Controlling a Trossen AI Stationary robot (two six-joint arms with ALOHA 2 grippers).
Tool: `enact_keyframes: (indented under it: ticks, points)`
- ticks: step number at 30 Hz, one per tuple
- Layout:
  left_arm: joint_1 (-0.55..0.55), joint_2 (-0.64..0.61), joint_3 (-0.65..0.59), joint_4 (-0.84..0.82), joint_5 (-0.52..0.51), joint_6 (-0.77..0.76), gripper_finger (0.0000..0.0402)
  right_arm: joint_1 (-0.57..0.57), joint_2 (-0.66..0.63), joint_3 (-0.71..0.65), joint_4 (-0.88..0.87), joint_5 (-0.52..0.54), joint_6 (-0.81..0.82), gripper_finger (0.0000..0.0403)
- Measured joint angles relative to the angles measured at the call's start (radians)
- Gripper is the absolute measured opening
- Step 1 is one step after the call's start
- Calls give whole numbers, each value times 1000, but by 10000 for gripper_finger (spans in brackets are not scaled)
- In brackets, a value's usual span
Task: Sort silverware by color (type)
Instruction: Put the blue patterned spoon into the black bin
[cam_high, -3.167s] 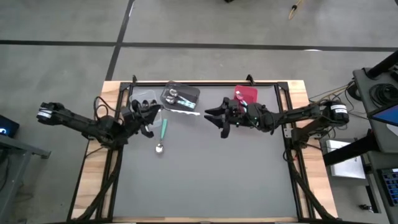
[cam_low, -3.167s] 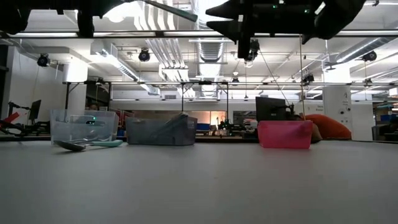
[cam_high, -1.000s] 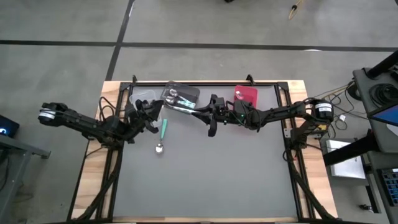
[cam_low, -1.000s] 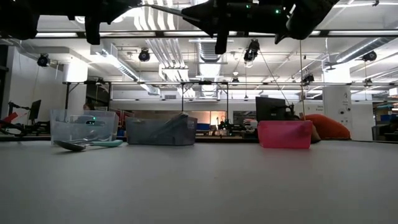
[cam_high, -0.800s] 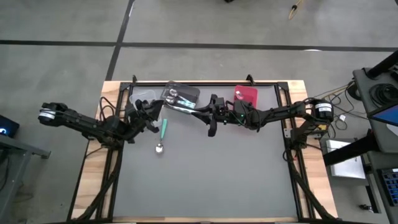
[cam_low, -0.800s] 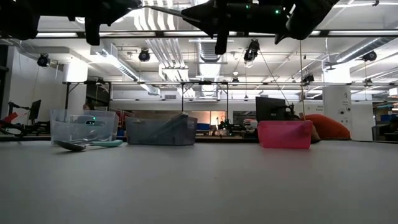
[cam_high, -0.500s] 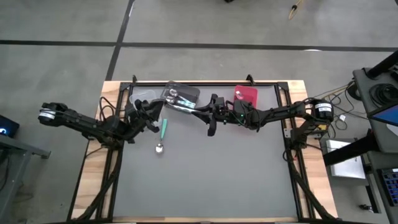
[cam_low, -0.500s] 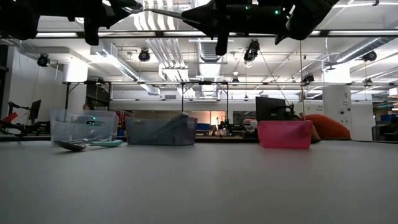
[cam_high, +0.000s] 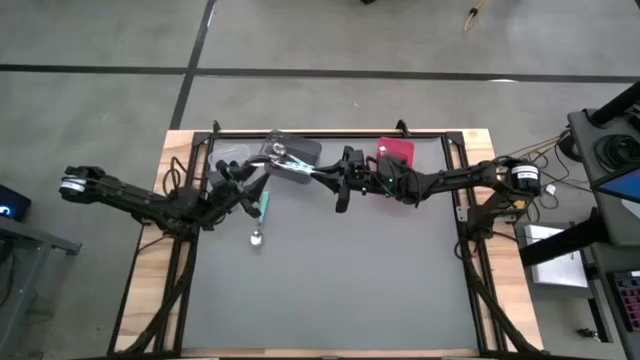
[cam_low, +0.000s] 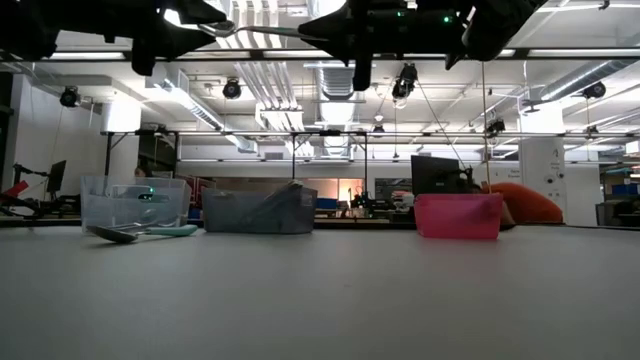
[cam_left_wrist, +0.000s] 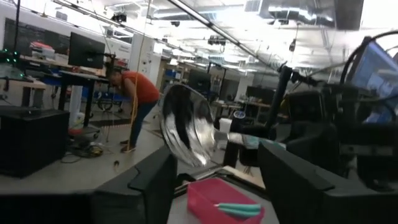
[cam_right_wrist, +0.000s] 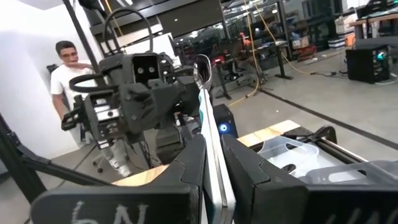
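High above the table, a spoon (cam_left_wrist: 186, 132) with a silver bowl and a teal handle (cam_left_wrist: 250, 142) spans the gap between my two grippers. My right gripper (cam_right_wrist: 212, 152) is shut on its handle. My left gripper (cam_left_wrist: 217, 180) is open, its fingers on either side of the bowl; whether one finger grazes the bowl does not show. In the low view the spoon (cam_low: 262, 30) runs level between them. A second teal-handled spoon (cam_high: 261, 212) lies flat on the mat below my left gripper (cam_high: 250, 188). My right gripper pinches the spoon's teal handle (cam_right_wrist: 210, 134) between its two fingers. The fingers reach level from the table's right side and lie along the handle. The spoon is lifted clear and about level, its bowl (cam_right_wrist: 203, 67) pointing at my left gripper.
Three bins stand along the far edge: a clear one (cam_high: 230, 155), a dark grey one (cam_high: 298, 152) holding silver spoons, and a red one (cam_high: 396, 152) holding teal-handled spoons (cam_left_wrist: 239, 208). People stand in the room beyond. The grey mat (cam_high: 340, 280) nearer to me is bare.
My left gripper has opened and let go of the spoon's bowl end. The spoon has stayed level in the air, held by my right gripper, which has moved in and shut on its handle.
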Motion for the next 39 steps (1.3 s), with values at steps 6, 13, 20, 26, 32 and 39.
enact_keyframes:
  ticks: [6, 13, 20, 26, 32, 39]
  points:
    - [-1, -31, 0, -26, -77, 82, 222, -22, -5, 0, -7, 10, 53, 28]
    - [0, -74, 0, -136, -203, 179, 224, -80, -5, 51, -231, 109, 148, 28]
    - [0, -82, 0, -245, -210, 192, 224, -121, 40, 246, -647, 220, 149, 28]
    - [0, -83, 0, -256, -226, 261, 224, -158, 151, 446, -906, 220, 154, 28]
    - [0, -92, 0, -246, -357, 393, 223, -202, 284, 634, -1110, 204, 189, 28]
    - [0, -120, 0, -140, -507, 555, 223, -218, 405, 783, -1170, 147, 281, 28]
